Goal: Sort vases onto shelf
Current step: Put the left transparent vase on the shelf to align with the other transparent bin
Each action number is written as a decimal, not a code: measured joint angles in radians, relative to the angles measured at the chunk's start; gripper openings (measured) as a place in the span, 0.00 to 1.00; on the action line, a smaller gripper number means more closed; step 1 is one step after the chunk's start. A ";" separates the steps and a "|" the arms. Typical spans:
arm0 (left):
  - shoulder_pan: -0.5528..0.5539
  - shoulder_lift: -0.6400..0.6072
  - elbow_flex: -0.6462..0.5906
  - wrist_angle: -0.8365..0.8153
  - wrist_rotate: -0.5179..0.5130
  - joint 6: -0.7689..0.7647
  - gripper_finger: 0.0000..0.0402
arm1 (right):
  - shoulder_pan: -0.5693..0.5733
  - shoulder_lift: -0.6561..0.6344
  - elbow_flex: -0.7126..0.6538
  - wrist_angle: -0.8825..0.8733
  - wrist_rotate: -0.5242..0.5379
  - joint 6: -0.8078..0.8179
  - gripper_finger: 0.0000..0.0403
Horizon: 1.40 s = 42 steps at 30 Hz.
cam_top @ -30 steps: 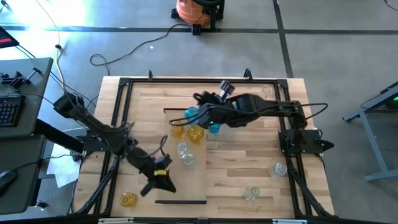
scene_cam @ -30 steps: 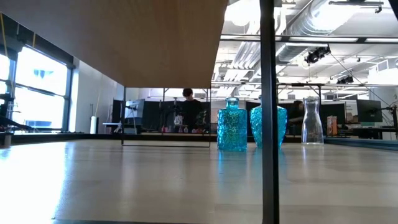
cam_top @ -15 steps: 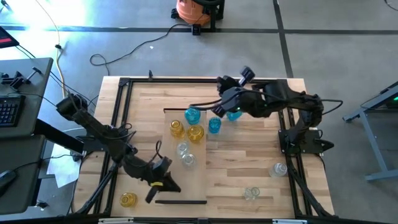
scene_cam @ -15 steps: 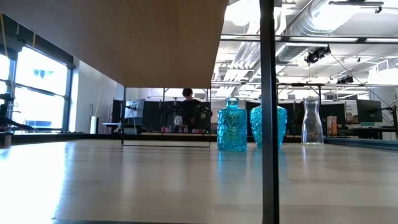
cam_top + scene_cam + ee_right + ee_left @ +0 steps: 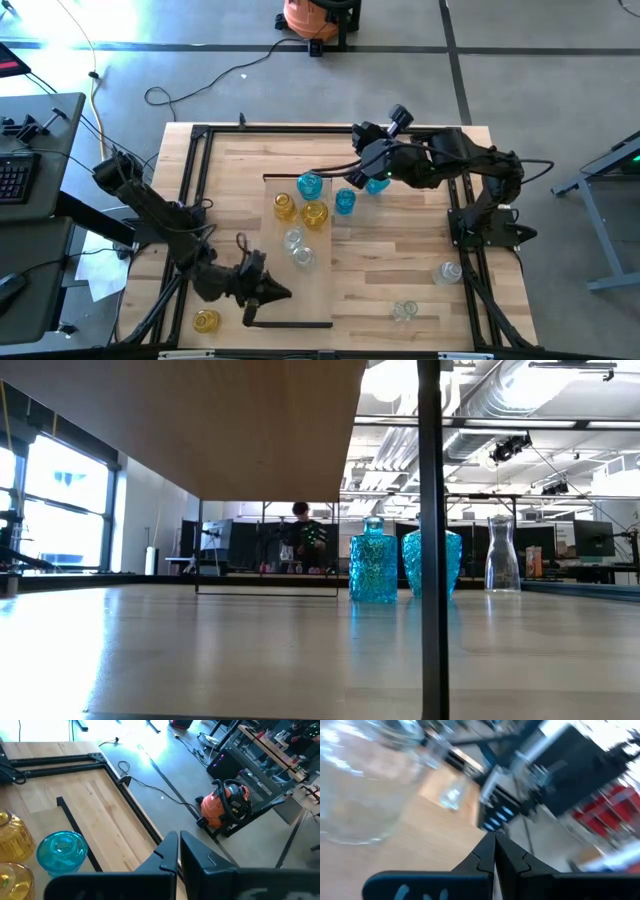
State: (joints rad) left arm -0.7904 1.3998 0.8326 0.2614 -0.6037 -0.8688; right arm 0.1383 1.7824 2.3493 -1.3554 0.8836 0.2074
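Observation:
The shelf [image 5: 318, 285] is a pale panel raised above the table. On its far part stand one blue vase [image 5: 310, 184] [image 5: 345, 201], two yellow ones [image 5: 285, 206] [image 5: 314, 214] and two clear ones [image 5: 293, 239] [image 5: 303, 258]. Two more blue vases stand just right of the shelf. My right gripper [image 5: 358, 136] is shut and empty, high above the table's far part, right of the shelf. My left gripper [image 5: 288, 293] is shut and empty, low over the shelf's near left edge, pointing right. A big clear vase [image 5: 355, 785] shows close in the left wrist view.
A yellow vase [image 5: 206, 321] stands at the near left of the table. Two clear vases [image 5: 449, 271] [image 5: 404, 311] stand at the near right. A black frame [image 5: 200, 135] runs around the tabletop. Beyond the far edge, an orange vacuum [image 5: 222, 805] stands on the floor.
My right gripper has risen and drawn back toward the far right, away from the vases on the shelf; a blue vase that the arm hid now shows. My left gripper has turned, so that it now points toward the table's right.

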 joint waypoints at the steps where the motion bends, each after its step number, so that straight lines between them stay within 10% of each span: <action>1: -0.013 0.008 0.000 -0.006 -0.056 -0.006 0.00 | 0.000 0.000 0.000 -0.003 0.000 0.000 0.00; 25: -0.017 0.192 0.120 -0.302 -0.364 -0.180 0.00 | 0.000 0.000 0.000 -0.009 0.004 -0.010 0.00; 42: 0.038 0.192 0.122 -0.295 -0.396 -0.199 0.00 | 0.000 0.001 0.000 -0.009 0.003 -0.030 0.00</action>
State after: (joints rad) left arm -0.7525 1.5921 0.9550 -0.0334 -1.0000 -1.0682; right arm 0.1379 1.7832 2.3493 -1.3647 0.8867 0.1777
